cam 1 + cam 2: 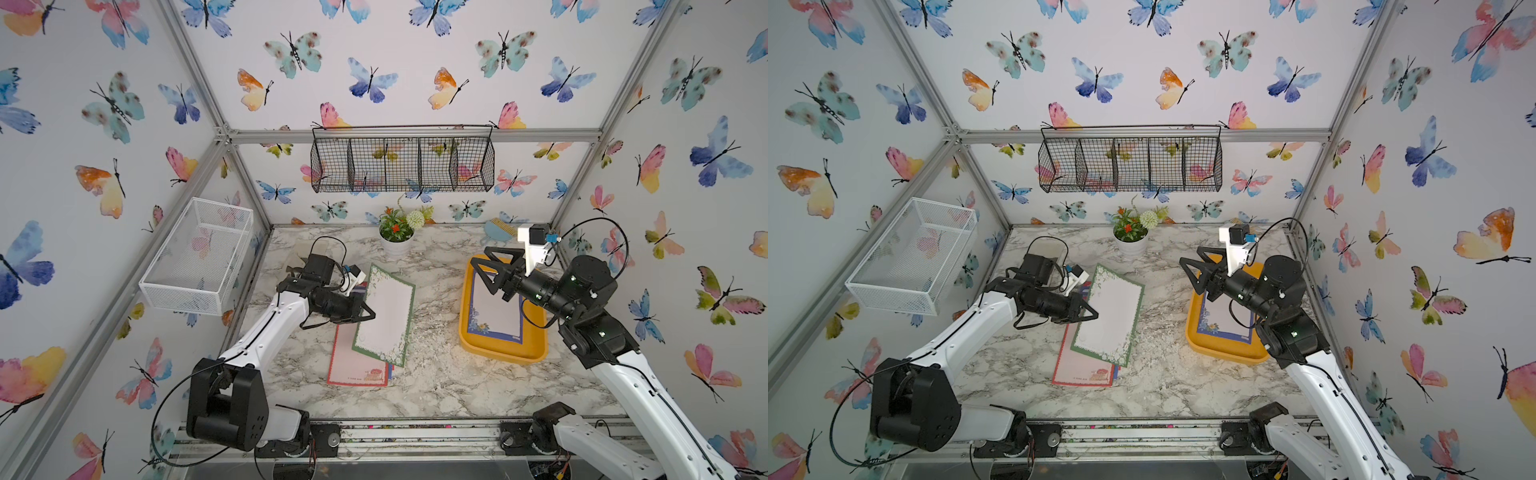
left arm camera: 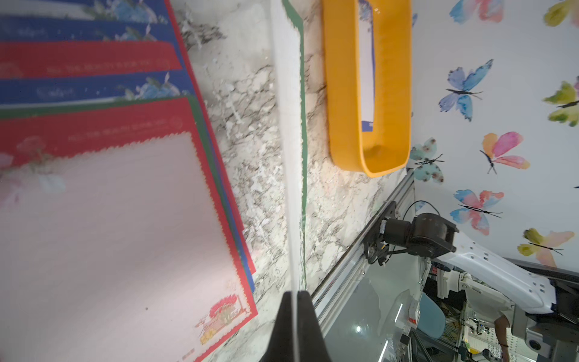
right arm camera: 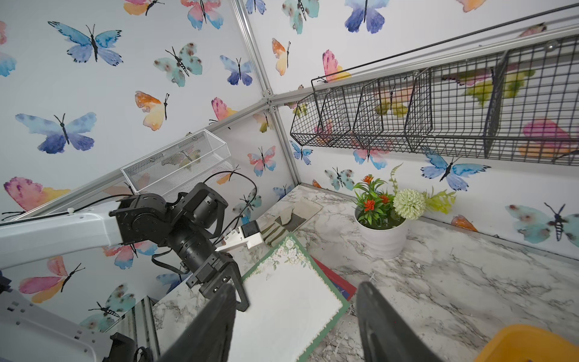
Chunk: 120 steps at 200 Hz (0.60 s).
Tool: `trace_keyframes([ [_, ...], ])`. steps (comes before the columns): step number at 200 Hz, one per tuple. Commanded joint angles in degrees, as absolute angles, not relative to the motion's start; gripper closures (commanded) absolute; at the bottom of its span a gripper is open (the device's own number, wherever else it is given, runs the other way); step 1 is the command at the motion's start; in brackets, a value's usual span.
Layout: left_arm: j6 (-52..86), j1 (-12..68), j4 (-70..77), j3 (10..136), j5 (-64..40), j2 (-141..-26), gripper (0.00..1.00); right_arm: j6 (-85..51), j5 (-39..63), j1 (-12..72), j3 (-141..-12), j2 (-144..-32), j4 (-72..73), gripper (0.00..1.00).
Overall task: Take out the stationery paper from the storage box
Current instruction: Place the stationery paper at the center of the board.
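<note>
**Desk:** Butterfly-papered walls [image 1: 395,62] enclose a marble-patterned tabletop [image 1: 436,386]. What can't readers see?

**Photographer:** Plenty. The right arm [image 1: 582,299] crosses the yellow-orange storage box [image 1: 498,353] in both top views and covers part of the blue-bordered sheet [image 1: 496,316] lying flat inside it. Whether more paper lies beneath that sheet cannot be told. On the tabletop, well apart from the box, sits a pile of sheets [image 1: 353,365]. A red-bordered one is on top, and only slivers of blue, red and green edges show below it, so there's no counting them. The left wrist view shows that pile soft and blurred.

**Desk:** And the grippers?

**Photographer:** The left gripper [image 1: 368,313] is pressed together on one long edge of a green-bordered sheet [image 1: 386,316]. It holds the sheet tilted above the pile, outside the box. From the left wrist camera the paper runs edge-on, a thin white line caught between the two black fingers [image 2: 286,326]. Whether its lower corner touches the pile is unclear.

**Desk:** The right one?

**Photographer:** The right gripper [image 1: 478,254] is spread wide, holding nothing and touching nothing. It hangs over the box's far end.
</note>
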State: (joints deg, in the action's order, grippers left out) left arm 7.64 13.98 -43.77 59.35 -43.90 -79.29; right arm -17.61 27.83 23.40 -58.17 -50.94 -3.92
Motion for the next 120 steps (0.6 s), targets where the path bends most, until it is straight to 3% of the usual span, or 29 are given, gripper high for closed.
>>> trace_keyframes([
  [1, 6.55, 12.07, -48.31, 58.31, -37.71, -79.92, 1.0, -16.35, 25.62, 23.49, -57.89, -49.75, -5.71, 0.36],
  [54, 6.83, 8.23, -47.46, 55.07, -34.01, -80.97, 1.0, -14.45, 20.46, 23.48, -57.79, -49.67, -10.06, 0.35],
  [120, 7.48, 6.59, -46.35, 54.57, -31.83, -86.67, 0.99, -15.07, 20.91, 23.48, -56.6, -50.19, -11.65, 0.35],
])
